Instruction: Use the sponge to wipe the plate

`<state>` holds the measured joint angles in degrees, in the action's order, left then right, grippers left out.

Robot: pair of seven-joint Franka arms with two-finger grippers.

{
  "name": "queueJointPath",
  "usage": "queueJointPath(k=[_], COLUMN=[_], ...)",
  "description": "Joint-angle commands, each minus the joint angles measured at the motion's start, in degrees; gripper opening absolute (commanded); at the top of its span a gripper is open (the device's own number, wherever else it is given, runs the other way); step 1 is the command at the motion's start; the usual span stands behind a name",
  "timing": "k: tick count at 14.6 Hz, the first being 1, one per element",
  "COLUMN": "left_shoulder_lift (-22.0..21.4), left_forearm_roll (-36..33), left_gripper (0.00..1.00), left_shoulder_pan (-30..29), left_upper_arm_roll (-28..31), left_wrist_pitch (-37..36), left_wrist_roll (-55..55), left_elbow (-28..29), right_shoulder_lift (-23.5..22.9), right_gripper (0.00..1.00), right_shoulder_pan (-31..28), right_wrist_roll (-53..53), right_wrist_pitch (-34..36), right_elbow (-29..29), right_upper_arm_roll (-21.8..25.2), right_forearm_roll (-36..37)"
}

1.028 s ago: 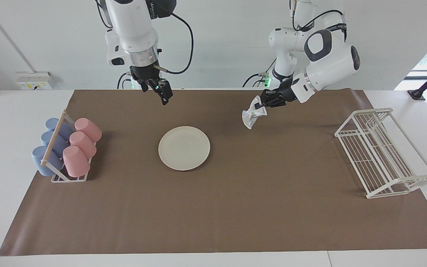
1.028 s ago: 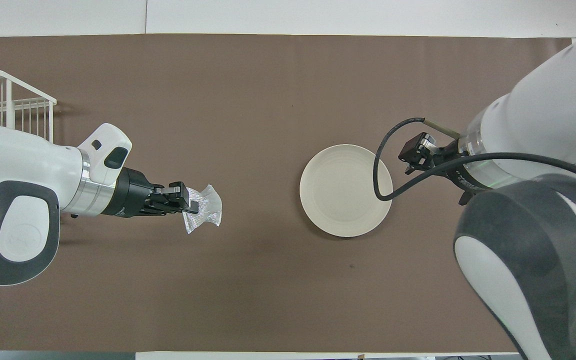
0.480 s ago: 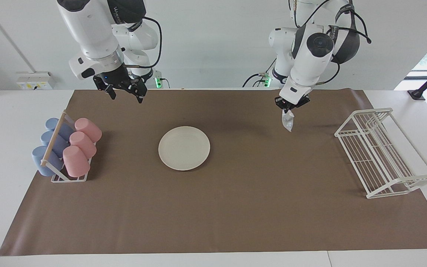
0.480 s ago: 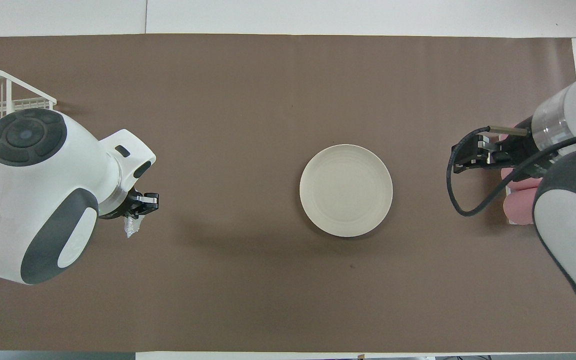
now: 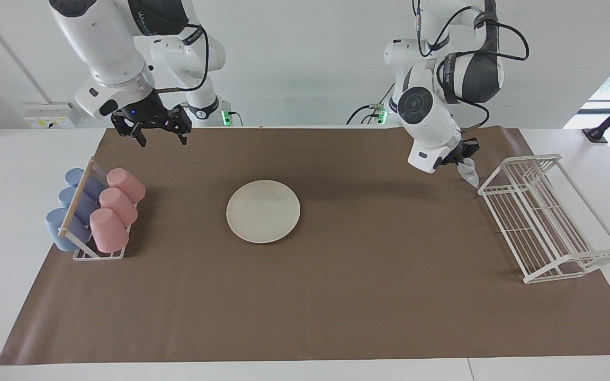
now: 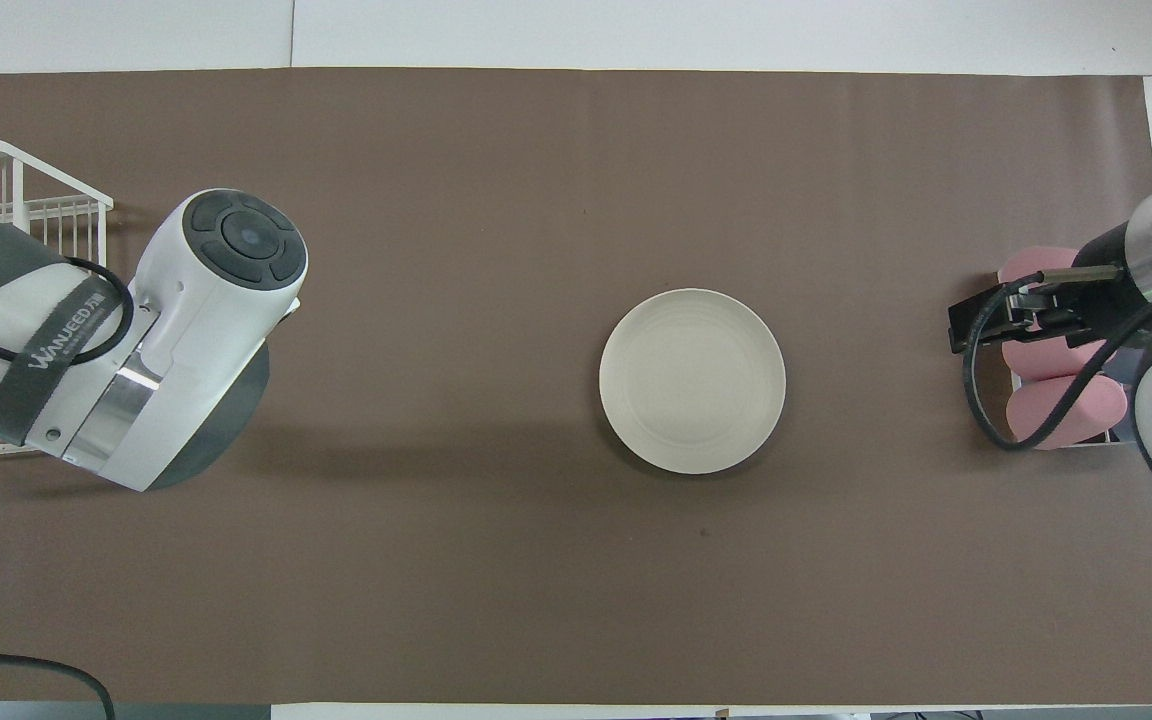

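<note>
While pink cups (image 5: 116, 207) fill their rack (image 5: 98, 254), plate (image 5: 263, 211) bare

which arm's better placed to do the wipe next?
Left, probably. The left gripper is shut on the sponge, up over the mat beside the white wire rack. The right gripper hangs open and empty above the mat near the cup rack. The plate lies untouched between them.

plate (image 5: 263, 211) mid-mat (image 5: 337, 317), btwn cup rack (image 5: 96, 211), wire rack (image 5: 543, 222)
</note>
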<state>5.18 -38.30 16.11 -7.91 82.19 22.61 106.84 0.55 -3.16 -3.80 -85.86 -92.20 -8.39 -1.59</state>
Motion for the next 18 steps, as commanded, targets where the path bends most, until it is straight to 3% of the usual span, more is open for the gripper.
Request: queueJointPath(k=[1,4,7,11,18], left_shoulder_lift=[5.51,13.52,16.35,16.88,16.88], left_forearm_roll=[-12.88,-25.37,-34.01,-34.56,-30.08], left_gripper=[0.00,0.00,0.00,0.00,0.00], left_shoulder_pan=[3.39,3.67,-0.09,-5.29,-7.84], left_upper_arm_roll=[0.35,0.35,0.62,0.70,0.53], left_wrist_pitch=[-7.10,-11.96,-7.51,0.86,5.35], left_wrist_roll=[0.77,0.59,-1.59,-2.04,4.01], left_elbow=[-2.68,-6.29,-5.86,-5.94,-4.89], right_shoulder_lift=[1.29,1.38,1.03,0.77,0.85], right_gripper=[1.00,1.00,1.00,1.00,1.00], right_shoulder_pan=[0.43,0.52,0.17,0.52,-0.01], right_wrist_roll=[1.95,2.56,4.58,4.94,8.81], right_wrist_pitch=[0.44,0.61,0.18,-1.85,-3.95], right_elbow=[-1.22,-1.40,-1.14,0.26,-2.09], right_upper_arm_roll=[2.23,3.29,4.16,7.42,9.88], right_forearm_roll=[1.58,1.59,1.68,1.50,1.24])
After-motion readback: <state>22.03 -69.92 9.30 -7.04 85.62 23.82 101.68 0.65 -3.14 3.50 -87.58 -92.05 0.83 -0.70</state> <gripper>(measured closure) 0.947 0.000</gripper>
